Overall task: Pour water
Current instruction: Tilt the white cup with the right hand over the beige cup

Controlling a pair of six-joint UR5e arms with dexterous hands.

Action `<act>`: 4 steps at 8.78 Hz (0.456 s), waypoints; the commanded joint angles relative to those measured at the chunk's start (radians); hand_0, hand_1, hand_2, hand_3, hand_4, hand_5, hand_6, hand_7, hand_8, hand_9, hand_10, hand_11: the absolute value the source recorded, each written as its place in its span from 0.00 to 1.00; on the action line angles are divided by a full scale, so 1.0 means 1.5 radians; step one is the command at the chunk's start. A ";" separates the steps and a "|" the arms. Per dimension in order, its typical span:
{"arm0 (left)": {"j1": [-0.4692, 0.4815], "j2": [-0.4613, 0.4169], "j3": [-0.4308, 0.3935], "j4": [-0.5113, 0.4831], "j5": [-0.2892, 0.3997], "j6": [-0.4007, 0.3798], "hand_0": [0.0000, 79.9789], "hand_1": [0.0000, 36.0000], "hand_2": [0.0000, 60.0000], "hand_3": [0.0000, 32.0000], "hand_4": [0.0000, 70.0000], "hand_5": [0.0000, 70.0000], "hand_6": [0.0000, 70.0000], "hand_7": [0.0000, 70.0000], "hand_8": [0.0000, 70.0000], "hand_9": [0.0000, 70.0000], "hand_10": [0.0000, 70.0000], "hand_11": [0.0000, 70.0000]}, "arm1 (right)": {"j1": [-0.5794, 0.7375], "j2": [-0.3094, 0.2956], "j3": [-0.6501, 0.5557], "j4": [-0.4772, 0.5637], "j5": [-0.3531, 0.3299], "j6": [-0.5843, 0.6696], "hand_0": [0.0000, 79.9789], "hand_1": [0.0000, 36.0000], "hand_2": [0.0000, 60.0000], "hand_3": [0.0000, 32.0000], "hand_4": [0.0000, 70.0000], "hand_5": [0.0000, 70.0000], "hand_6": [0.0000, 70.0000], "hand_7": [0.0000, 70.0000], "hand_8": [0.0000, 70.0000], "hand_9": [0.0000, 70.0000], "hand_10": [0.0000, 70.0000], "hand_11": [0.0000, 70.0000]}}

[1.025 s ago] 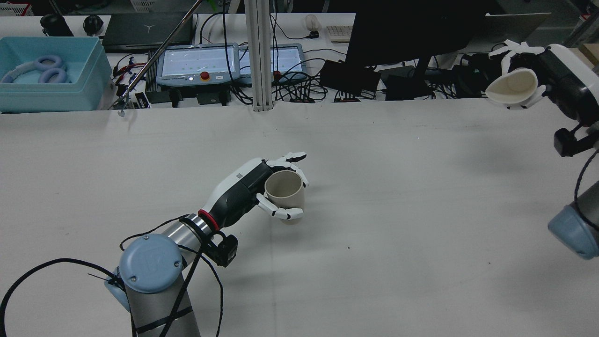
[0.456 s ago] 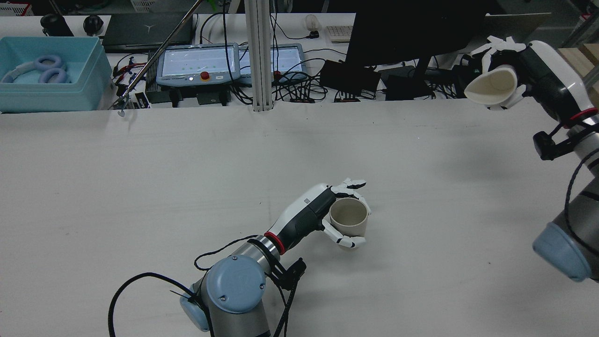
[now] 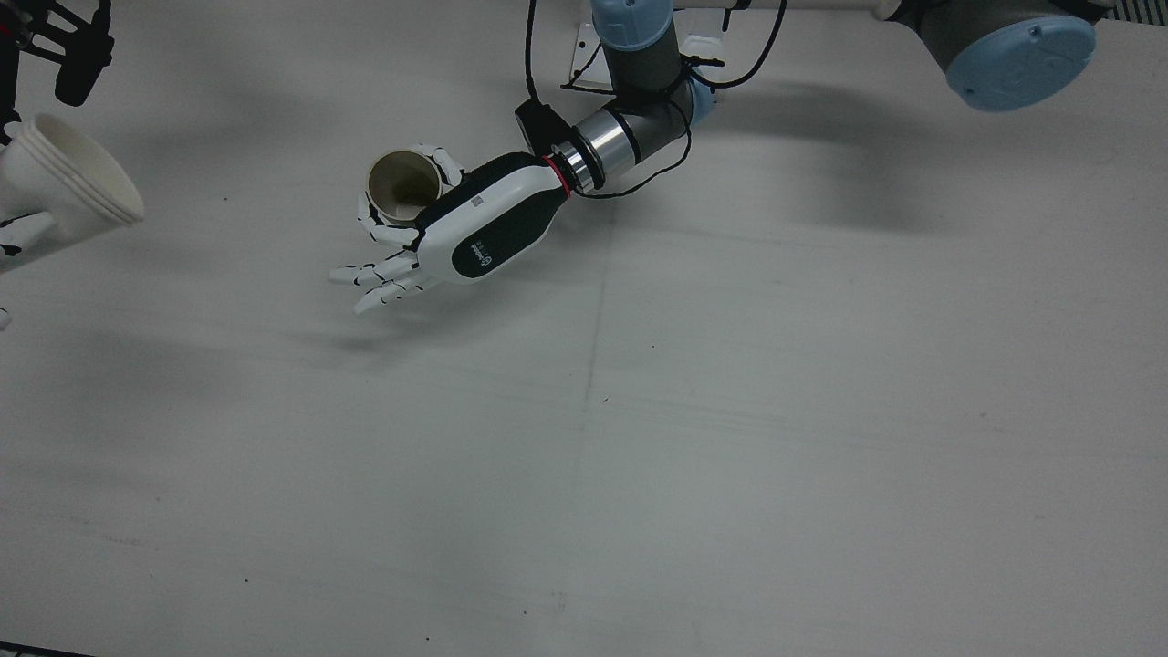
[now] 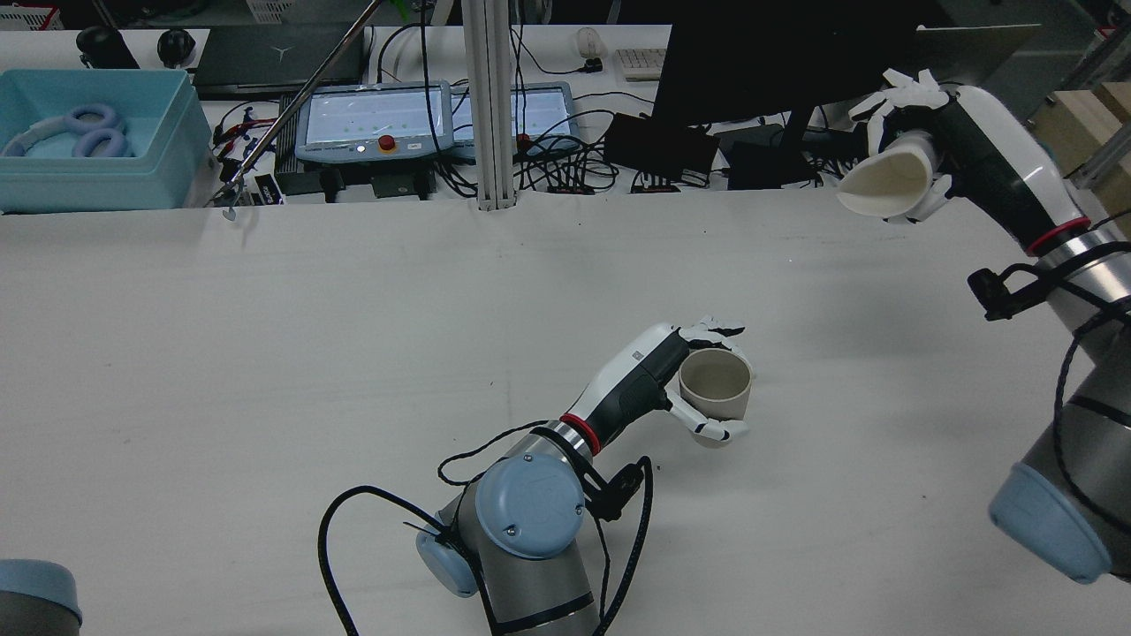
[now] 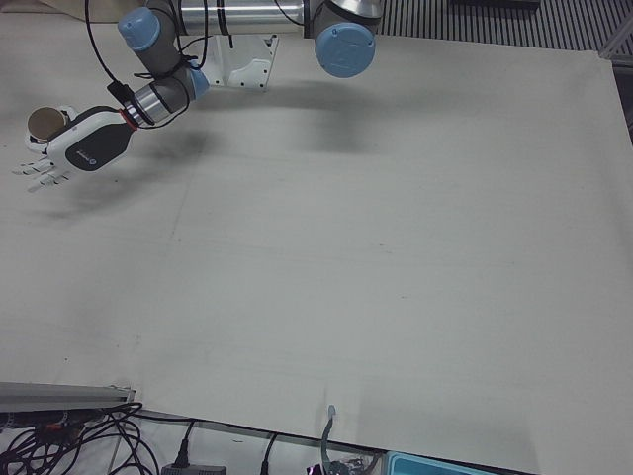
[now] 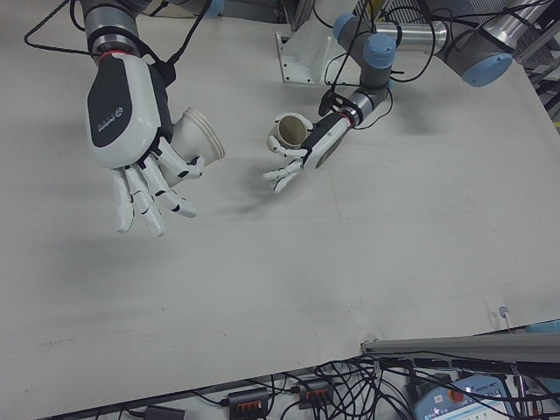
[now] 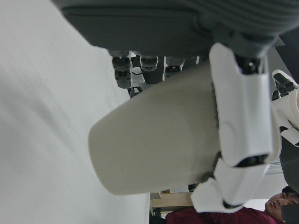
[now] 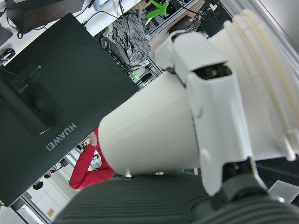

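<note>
Above table [image 4: 265, 336]: left robot hand [image 4: 680, 380] clamps beige cup [image 4: 716, 382]; right robot hand [image 4: 919, 168] clamps tilted white cup [image 4: 884, 181].

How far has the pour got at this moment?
Done: both cups are picked up. The left hand holds the beige cup upright and mouth-up, low over the table. In hand: the right hand holds the white cup high and tipped on its side, well off to the side of the beige cup. Left: bringing the white cup's mouth over the beige one and pouring. No water can be seen in either cup.
</note>
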State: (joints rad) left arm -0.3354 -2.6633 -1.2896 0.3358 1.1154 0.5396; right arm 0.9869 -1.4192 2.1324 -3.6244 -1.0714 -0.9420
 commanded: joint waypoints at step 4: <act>-0.008 -0.068 0.038 -0.009 -0.032 0.018 0.80 1.00 1.00 0.00 1.00 1.00 0.25 0.27 0.07 0.07 0.12 0.20 | -0.211 0.045 0.111 -0.015 0.160 -0.267 1.00 1.00 1.00 0.00 1.00 1.00 0.42 0.42 0.13 0.13 0.00 0.00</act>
State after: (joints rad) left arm -0.3467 -2.7505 -1.2530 0.3250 1.0759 0.5577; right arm 0.7751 -1.3744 2.2247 -3.6439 -0.9178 -1.1743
